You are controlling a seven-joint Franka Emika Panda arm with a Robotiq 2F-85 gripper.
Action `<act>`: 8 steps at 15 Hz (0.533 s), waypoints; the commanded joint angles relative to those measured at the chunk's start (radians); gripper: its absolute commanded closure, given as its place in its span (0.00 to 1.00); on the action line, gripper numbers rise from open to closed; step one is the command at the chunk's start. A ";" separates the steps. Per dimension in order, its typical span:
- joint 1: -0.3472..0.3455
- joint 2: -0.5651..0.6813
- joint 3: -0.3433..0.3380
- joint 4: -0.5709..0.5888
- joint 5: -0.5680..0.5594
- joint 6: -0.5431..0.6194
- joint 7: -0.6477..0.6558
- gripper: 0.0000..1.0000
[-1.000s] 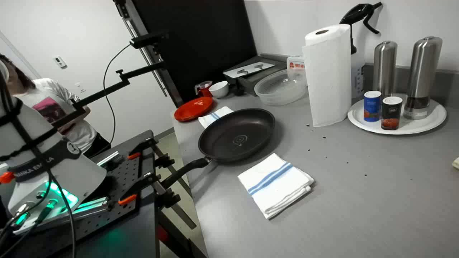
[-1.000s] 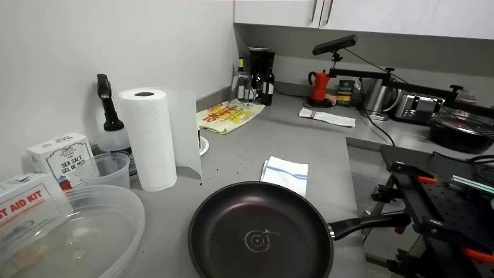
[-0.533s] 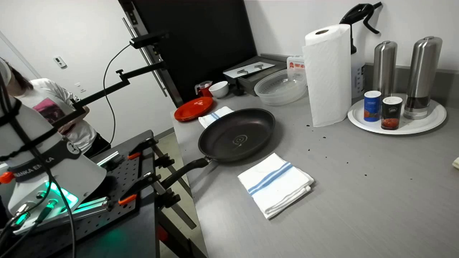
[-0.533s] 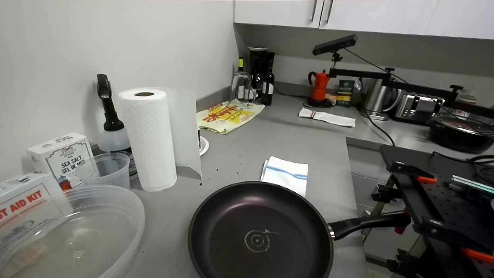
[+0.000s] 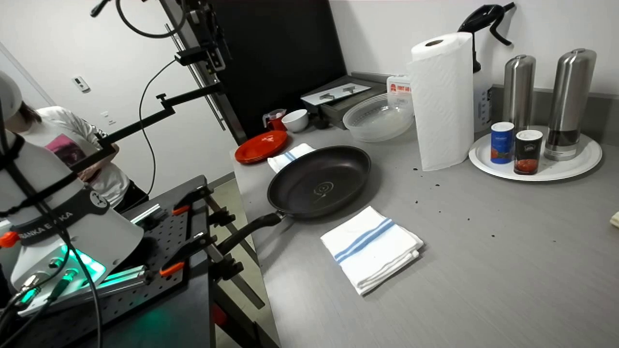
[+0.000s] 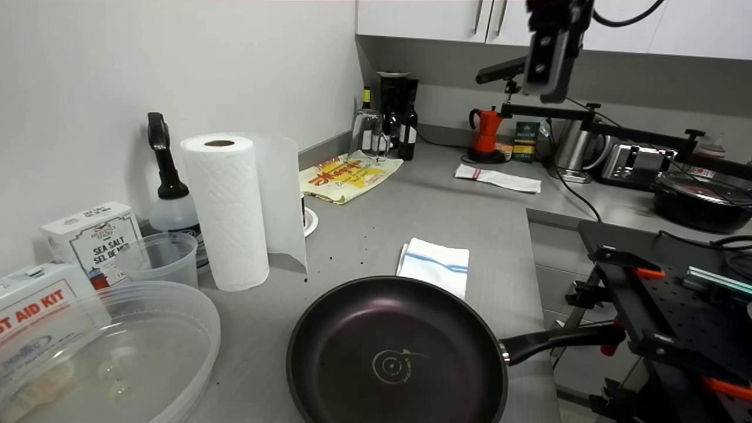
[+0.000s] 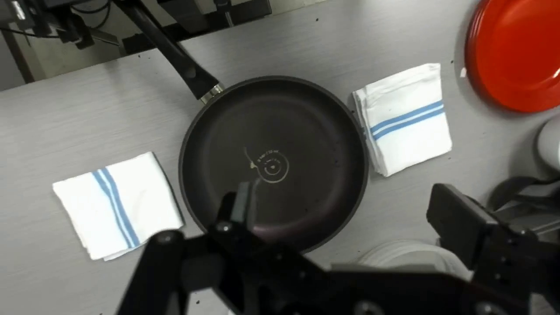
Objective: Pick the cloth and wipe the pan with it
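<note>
Gripper up high, its 2 black fingers parted wide, hangs over the grey counter; in an exterior view it shows against the white cabinets. Looking down through the wrist view, I see the round black pan beyond those fingers, a pale ring mark at its middle. Its long handle juts left past the counter's edge in an exterior view. There, a white cloth with blue stripes lies folded flat at the pan's near right, just beside it, while a matching cloth lies at the far left, partly hidden behind the pan. Which of the 2 is the task's cloth, I can't tell; both rest on the counter, well apart from the gripper. Red plates sit beyond the matching cloth, with a white bowl and a red jug farther back. Over on the right stand a paper towel roll and a white plate bearing 2 steel mills, a blue shaker and a black shaker. At left, the arm's white base glows green, and a person in a white shirt shows behind it.
</note>
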 commanded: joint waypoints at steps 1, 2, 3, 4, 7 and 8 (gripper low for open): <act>-0.047 0.103 -0.005 0.006 -0.074 0.108 0.095 0.00; -0.062 0.131 -0.009 0.009 -0.101 0.135 0.121 0.00; -0.079 0.163 -0.018 0.015 -0.124 0.158 0.148 0.00; -0.090 0.189 -0.027 0.019 -0.142 0.176 0.171 0.00; -0.121 0.274 -0.064 0.028 -0.186 0.259 0.221 0.00; -0.126 0.301 -0.077 0.031 -0.198 0.292 0.231 0.00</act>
